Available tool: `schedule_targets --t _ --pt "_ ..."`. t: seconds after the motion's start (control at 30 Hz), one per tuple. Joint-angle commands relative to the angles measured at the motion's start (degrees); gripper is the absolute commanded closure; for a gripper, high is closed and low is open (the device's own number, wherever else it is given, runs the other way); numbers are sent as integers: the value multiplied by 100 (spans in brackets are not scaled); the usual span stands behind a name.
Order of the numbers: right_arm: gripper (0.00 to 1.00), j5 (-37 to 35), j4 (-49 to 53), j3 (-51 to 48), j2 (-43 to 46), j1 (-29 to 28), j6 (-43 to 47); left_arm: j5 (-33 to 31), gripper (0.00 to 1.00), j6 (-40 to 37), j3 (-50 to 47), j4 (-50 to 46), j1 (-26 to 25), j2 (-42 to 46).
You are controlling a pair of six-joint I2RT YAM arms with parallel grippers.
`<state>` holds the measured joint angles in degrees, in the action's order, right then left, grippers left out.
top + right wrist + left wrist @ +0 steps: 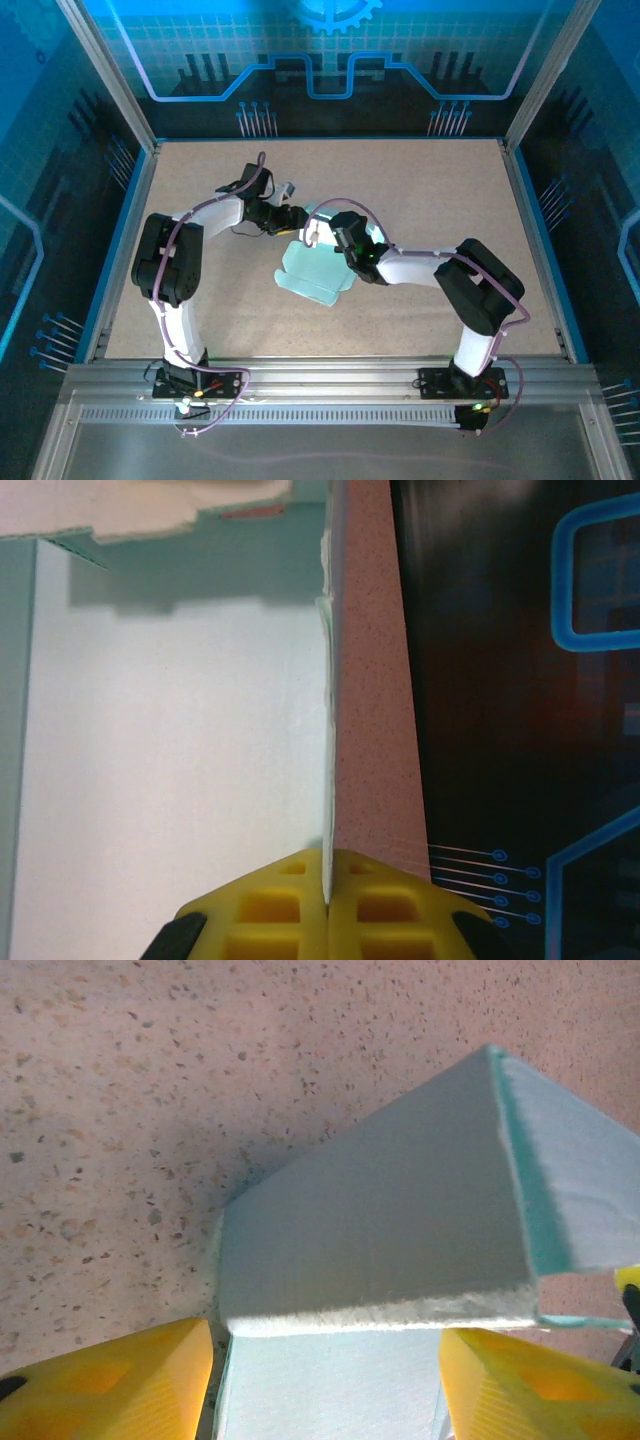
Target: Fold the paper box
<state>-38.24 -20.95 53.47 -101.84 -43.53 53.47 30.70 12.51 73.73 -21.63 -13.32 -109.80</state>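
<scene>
Mint paper box (315,270) between 2 grippers
The right gripper (327,865) clamps its edge; the left gripper (322,1335) (fingers (110,1380) half apart) flanks a panel (330,1400), grip unclear

From above you look down on the whole table (420,180); both wrist views sit close against the box (380,1230), which all three share.

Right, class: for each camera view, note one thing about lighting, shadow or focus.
Top external: blue glow on the backdrop, the table evenly lit. Left wrist: the paper box throws a soft shadow on the table, and the left gripper looks soft-focused up close. Right wrist: its card is nearly washed out, with a grey shadow along the top.
</scene>
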Motion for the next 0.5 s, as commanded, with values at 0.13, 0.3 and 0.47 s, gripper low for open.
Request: schedule_targets --t 0.13,0.3,0.47 --pt "100 428 963 319 132 88 -478 407 35 -304 -48 192 -48 121" --pt "100 392 927 356 185 226 -584 519 33 -237 -95 328 4 126" --pt "100 312 922 403 175 258 -309 757 32 -223 -163 522 40 159"
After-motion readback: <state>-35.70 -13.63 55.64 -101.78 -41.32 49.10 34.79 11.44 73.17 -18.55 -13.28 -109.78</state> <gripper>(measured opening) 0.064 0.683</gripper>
